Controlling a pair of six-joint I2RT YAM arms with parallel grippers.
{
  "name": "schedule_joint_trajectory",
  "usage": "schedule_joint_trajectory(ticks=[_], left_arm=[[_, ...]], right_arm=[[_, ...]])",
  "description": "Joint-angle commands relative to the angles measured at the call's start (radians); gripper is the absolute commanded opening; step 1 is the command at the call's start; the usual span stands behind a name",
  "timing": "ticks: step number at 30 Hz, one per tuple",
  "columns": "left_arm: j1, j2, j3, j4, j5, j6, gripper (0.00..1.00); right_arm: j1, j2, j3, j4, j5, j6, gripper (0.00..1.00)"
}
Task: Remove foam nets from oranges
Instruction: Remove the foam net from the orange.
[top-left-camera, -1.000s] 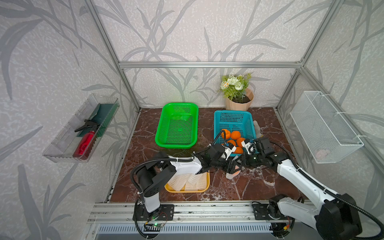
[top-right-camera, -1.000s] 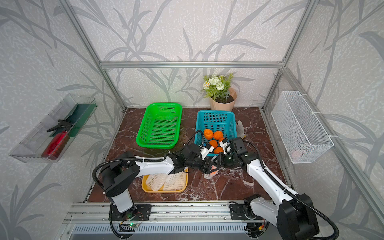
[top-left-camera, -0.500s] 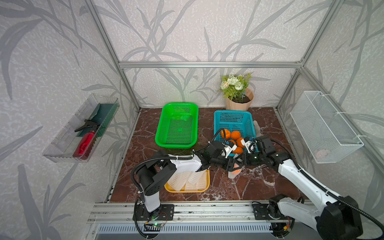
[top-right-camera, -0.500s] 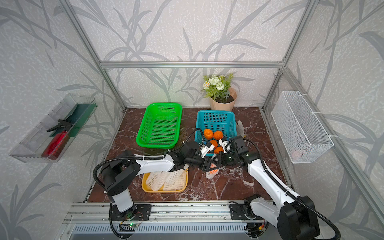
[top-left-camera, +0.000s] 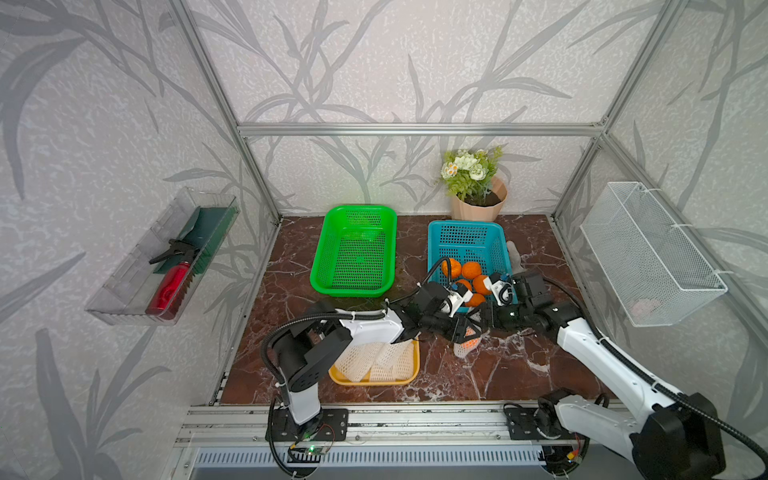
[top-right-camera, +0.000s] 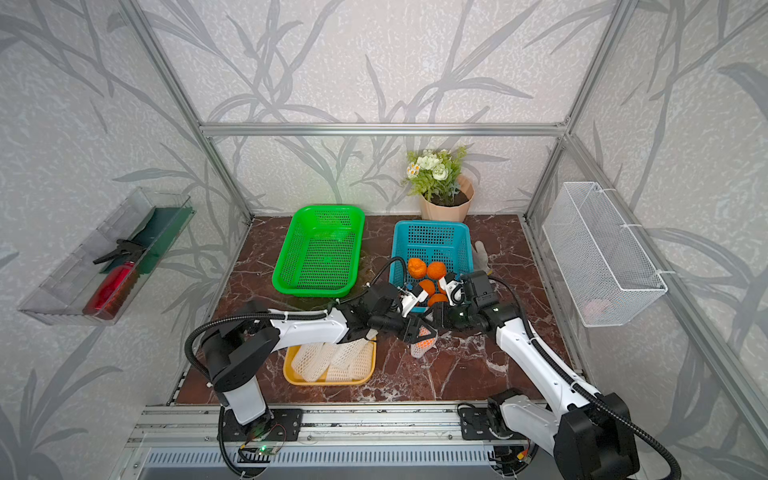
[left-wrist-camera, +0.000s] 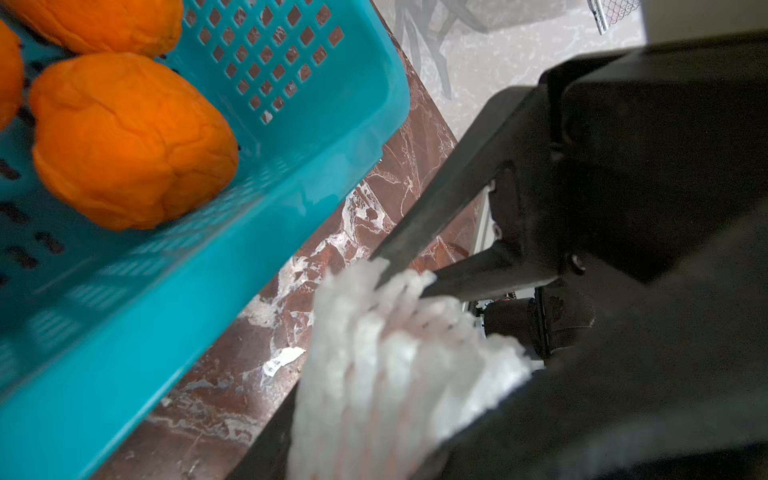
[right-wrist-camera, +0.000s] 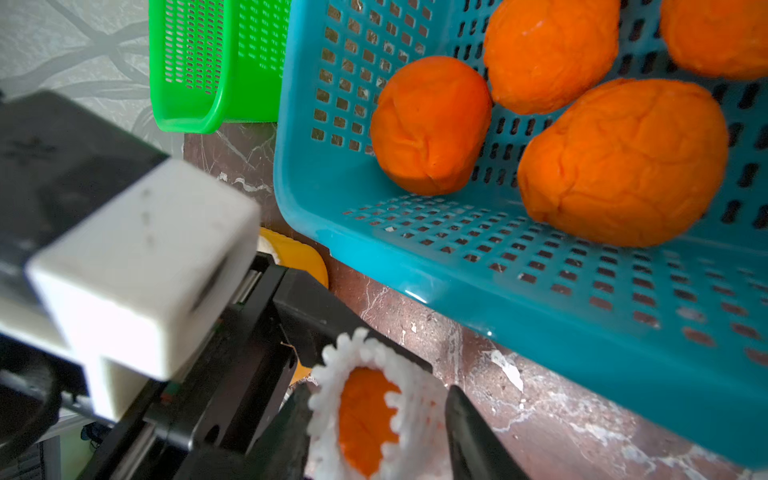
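Note:
One orange (right-wrist-camera: 365, 419) sits inside a foam net (top-left-camera: 466, 348) (top-right-camera: 422, 347) (left-wrist-camera: 386, 374), held up over the marble in front of the blue basket. My left gripper (top-left-camera: 465, 332) (top-right-camera: 420, 332) (left-wrist-camera: 395, 415) is shut on the netted orange from the left. My right gripper (top-left-camera: 478, 323) (right-wrist-camera: 378, 399) is open, with its fingers (right-wrist-camera: 465, 428) on either side of the net's open end, where orange skin shows. Several bare oranges (top-left-camera: 471, 270) (right-wrist-camera: 623, 162) lie in the blue basket (top-left-camera: 461, 232) (right-wrist-camera: 540, 299). Several empty foam nets (top-left-camera: 374, 361) lie in the yellow tray (top-left-camera: 415, 368).
A green basket (top-left-camera: 353, 249), with nothing in it, stands left of the blue one. A flower pot (top-left-camera: 478, 203) is at the back. A white wire basket (top-left-camera: 648, 253) hangs on the right wall, and a clear shelf (top-left-camera: 166, 257) with a red bottle hangs on the left wall.
My right gripper's jaws have gone from shut to apart around the net's end. My left gripper's jaws have closed in on the netted orange. Both arms have barely shifted.

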Motion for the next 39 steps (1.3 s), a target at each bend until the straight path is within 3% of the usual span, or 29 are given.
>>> schedule_joint_trajectory(ticks=[1,8,19,21,24,26,39], left_arm=[[0.017,-0.059,0.004,0.071,-0.065,0.025,0.35],[0.015,-0.068,-0.001,0.085,-0.075,0.037,0.35],[0.006,-0.078,0.006,0.081,-0.143,0.079,0.35],[0.003,-0.073,0.008,0.085,-0.146,0.081,0.40],[0.011,-0.077,0.013,0.052,-0.153,0.071,0.64],[0.023,-0.085,0.008,0.041,-0.137,0.060,0.68],[0.036,-0.090,0.036,0.058,0.049,-0.038,0.69]], right_arm=[[0.005,-0.008,0.021,-0.066,-0.058,0.015,0.54],[0.005,0.014,0.004,-0.037,-0.093,0.032,0.55],[0.016,0.023,-0.001,0.009,-0.145,0.063,0.26],[0.020,0.025,0.002,0.010,-0.148,0.064,0.20],[0.021,0.022,0.003,0.006,-0.147,0.054,0.10],[0.021,0.017,0.004,-0.010,-0.136,0.040,0.05],[0.029,-0.005,0.000,-0.066,-0.063,-0.053,0.00]])
